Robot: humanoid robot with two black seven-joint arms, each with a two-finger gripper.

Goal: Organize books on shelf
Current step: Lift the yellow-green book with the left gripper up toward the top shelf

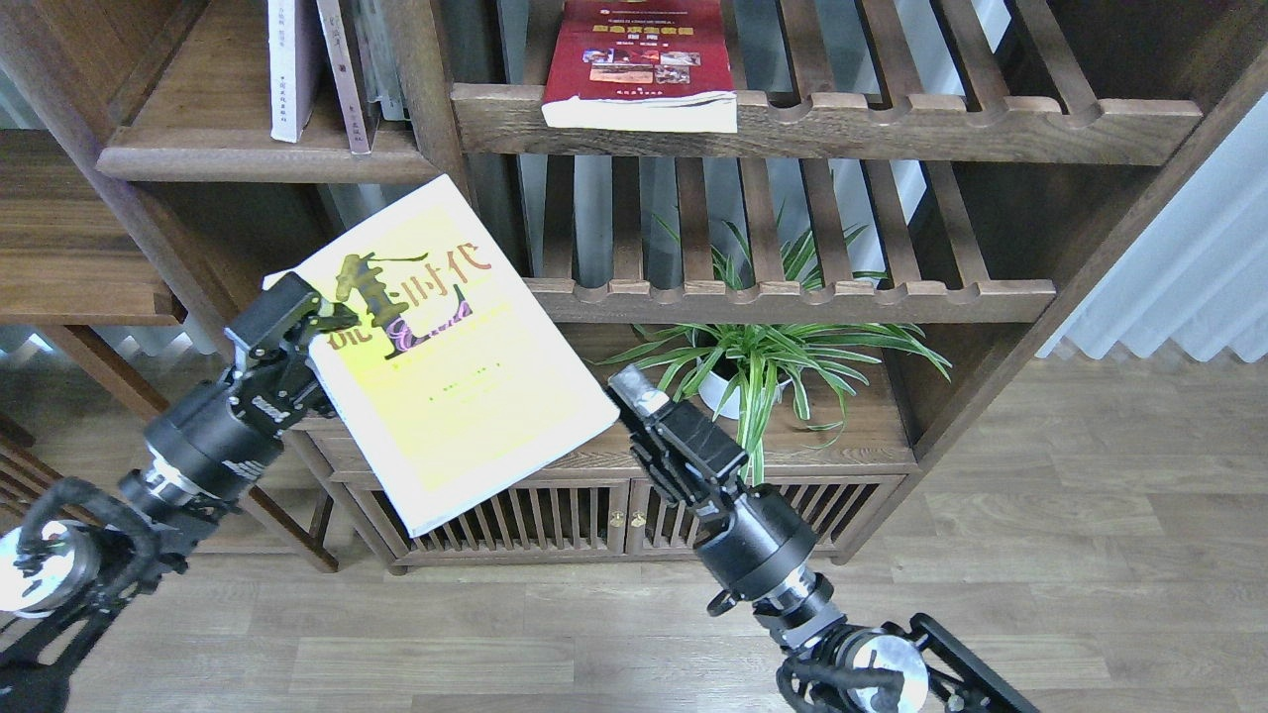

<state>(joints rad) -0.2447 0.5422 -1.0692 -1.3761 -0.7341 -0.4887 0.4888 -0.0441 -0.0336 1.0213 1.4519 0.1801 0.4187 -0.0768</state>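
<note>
Your left gripper (315,319) is clamped on the left edge of the lime-green book (446,366), fingers pinching the cover near its upper left corner. The book hangs in the air, tilted, cover toward you, in front of the cabinet's lower left part; its upper corner reaches up close under the front edge of the solid plank shelf (198,149).

Your right gripper (634,388) holds nothing. It sits just beside the book's lower right corner, possibly brushing it; the fingers are seen nearly end-on, so you cannot tell how far apart they stand.

On progress: the white book (288,69) already stands upright on the plank shelf, toward its right end, with another thin volume (345,79) beside it. The dark red book (639,64) lies flat on the upper slatted rack (892,119), its page edge hanging over the scalloped front rail, so it appears not yet sorted. That leaves you, by my reading, the green book to lift and stand beside the white one, then the red one to fetch. The plant (763,356) on the cabinet top lies clear of your path.
</note>
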